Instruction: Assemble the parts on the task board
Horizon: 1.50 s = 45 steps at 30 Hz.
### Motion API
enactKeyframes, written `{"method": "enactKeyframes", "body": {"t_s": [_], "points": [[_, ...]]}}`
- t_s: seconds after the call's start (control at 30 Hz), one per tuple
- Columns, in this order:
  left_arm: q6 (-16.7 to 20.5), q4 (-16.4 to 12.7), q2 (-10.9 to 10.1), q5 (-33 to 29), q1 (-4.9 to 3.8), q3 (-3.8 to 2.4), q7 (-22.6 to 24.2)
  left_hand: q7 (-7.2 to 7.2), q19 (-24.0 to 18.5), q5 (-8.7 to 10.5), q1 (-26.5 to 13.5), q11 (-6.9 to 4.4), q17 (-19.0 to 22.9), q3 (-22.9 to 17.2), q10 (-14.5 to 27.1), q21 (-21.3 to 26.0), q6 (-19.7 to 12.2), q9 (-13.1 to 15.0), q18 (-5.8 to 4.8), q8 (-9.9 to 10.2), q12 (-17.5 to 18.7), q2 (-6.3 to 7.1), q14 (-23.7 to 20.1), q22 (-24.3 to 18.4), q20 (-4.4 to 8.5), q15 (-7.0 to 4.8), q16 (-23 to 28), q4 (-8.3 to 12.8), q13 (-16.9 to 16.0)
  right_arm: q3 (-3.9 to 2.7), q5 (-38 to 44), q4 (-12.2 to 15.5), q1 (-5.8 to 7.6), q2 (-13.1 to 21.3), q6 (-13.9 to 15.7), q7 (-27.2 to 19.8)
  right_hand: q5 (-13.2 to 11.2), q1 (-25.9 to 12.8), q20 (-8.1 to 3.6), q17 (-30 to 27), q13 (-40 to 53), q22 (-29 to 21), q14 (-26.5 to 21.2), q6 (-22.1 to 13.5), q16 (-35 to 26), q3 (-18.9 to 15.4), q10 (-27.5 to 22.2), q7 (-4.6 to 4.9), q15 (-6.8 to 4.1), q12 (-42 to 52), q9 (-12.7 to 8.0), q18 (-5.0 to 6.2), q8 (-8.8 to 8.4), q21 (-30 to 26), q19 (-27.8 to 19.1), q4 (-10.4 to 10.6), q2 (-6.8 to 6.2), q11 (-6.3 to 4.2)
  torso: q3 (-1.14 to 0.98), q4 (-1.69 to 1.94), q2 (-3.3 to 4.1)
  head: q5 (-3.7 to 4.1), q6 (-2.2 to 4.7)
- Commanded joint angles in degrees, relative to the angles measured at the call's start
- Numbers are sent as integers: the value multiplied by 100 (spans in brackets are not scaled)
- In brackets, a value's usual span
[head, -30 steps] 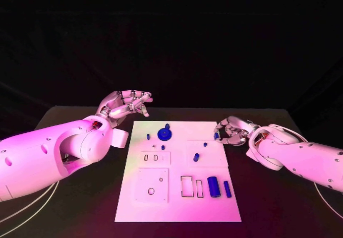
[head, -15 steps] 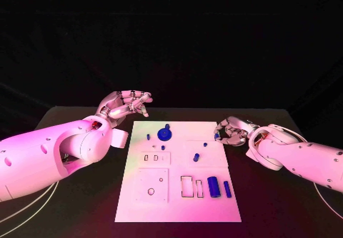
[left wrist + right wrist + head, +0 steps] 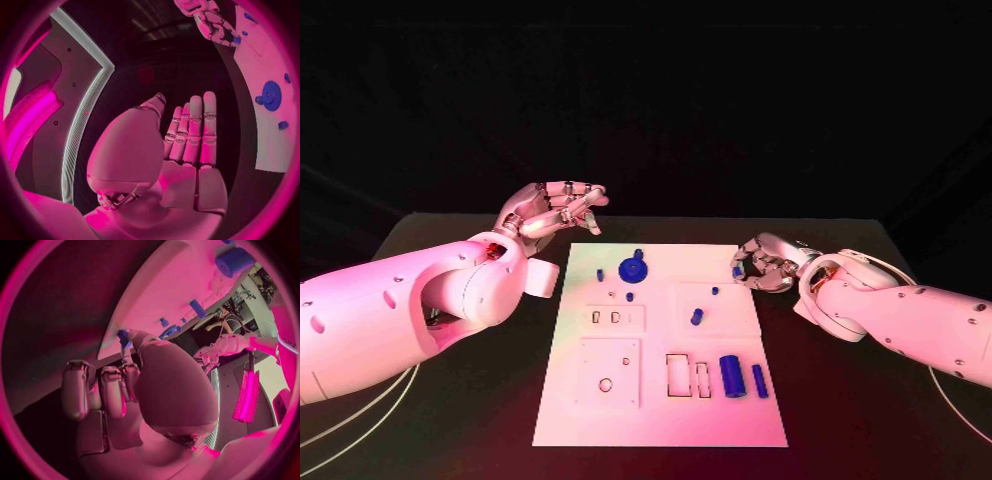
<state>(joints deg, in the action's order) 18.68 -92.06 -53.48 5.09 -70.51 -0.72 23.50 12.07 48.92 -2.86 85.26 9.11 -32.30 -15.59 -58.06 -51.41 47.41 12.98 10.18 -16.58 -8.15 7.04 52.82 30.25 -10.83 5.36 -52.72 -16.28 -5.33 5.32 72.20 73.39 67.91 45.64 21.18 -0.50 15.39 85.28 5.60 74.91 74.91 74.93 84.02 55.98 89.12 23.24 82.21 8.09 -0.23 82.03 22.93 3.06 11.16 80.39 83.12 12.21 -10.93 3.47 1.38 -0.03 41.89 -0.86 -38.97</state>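
The task board (image 3: pixel 661 345) is lying flat on the black table (image 3: pixel 430 240), between the two hands. The right hand (image 3: pixel 764 264) is hovering at the board's right edge near its far end, its fingers curling in and pinching a small blue peg (image 3: pixel 737 272) at the fingertips; in the right wrist view the same peg (image 3: pixel 124 336) is showing just beyond the thumb, close against the board's edge (image 3: pixel 134 315). The left hand (image 3: pixel 555 213) is floating above the table, off the board's far left corner and apart from it, holding nothing; in the left wrist view its fingers (image 3: pixel 195 131) are standing straight and close together with the palm bare.

Inboard of the left hand, a blue gear (image 3: pixel 633 268) is resting on the far part of the board, with a short blue pin (image 3: pixel 600 275) just beside it on the left-hand side. Inboard of the right hand, a small blue stud (image 3: pixel 714 291) and a blue pin (image 3: pixel 695 317) are standing on a raised white square. Well nearer the robot than either hand, a thick blue cylinder (image 3: pixel 731 376) and a slim blue rod (image 3: pixel 759 380) are lying side by side near the board's right edge, next to two rectangular slots (image 3: pixel 678 374).
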Motion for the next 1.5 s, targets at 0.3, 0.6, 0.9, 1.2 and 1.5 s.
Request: {"method": "enactKeyframes", "body": {"t_s": [0.3,0.6,0.9,1.2,1.5], "points": [[-77,-4,2,-9,-7,-3,54,66,-39,-2,-16,13,8,-17,23,-31,-39,9,25,-20,-20,36,-34,5,-18,15,-37,-1,-8,-7,188,241,81,-1,819,289,-20,-144,-23,1321,618,728,555,148,31,181,86,-43,-61,85,66,-56,142,81,85,-45,68,-46,8,3,-13,-9,-11],[-78,7,22,-9,-7,-3,54,69,-52,-2,-16,15,10,-16,25,-44,-42,11,26,-21,-22,35,-36,13,-20,16,-40,-3,-9,-21,194,854,357,-57,1029,592,-25,-228,-41,1323,609,785,556,185,32,224,86,-71,-82,76,99,-72,201,140,129,-57,75,-69,19,-5,-29,-12,-2],[-67,48,51,-12,-6,1,48,69,-52,-2,-16,15,10,-16,25,-44,-42,11,26,-21,-22,35,-36,13,-20,16,-40,-3,-9,-16,125,1429,382,-435,897,822,-28,-293,-51,1319,597,791,555,183,30,245,81,-81,-92,63,115,-73,225,143,134,-51,86,-80,48,19,-71,-100,-62],[-53,142,120,-21,-6,14,53,71,-59,-2,-21,16,11,-16,24,-53,-41,13,26,-23,-25,33,-36,19,-21,17,-43,-7,-11,36,63,1458,190,-1035,721,974,-25,-317,-56,1308,581,768,552,159,27,268,68,-82,-97,47,121,-66,228,114,115,-56,103,-83,91,53,-117,-141,-157],[-55,172,180,-28,-7,17,46,71,-63,-1,-27,16,12,-13,22,-59,-40,15,26,-24,-28,32,-35,22,-22,18,-46,-11,-12,97,204,1254,-87,-1493,630,1266,-29,-328,-61,1294,573,759,549,136,22,286,59,-81,-99,37,130,-62,237,100,106,-88,91,-83,85,53,-105,-151,-206]]}}
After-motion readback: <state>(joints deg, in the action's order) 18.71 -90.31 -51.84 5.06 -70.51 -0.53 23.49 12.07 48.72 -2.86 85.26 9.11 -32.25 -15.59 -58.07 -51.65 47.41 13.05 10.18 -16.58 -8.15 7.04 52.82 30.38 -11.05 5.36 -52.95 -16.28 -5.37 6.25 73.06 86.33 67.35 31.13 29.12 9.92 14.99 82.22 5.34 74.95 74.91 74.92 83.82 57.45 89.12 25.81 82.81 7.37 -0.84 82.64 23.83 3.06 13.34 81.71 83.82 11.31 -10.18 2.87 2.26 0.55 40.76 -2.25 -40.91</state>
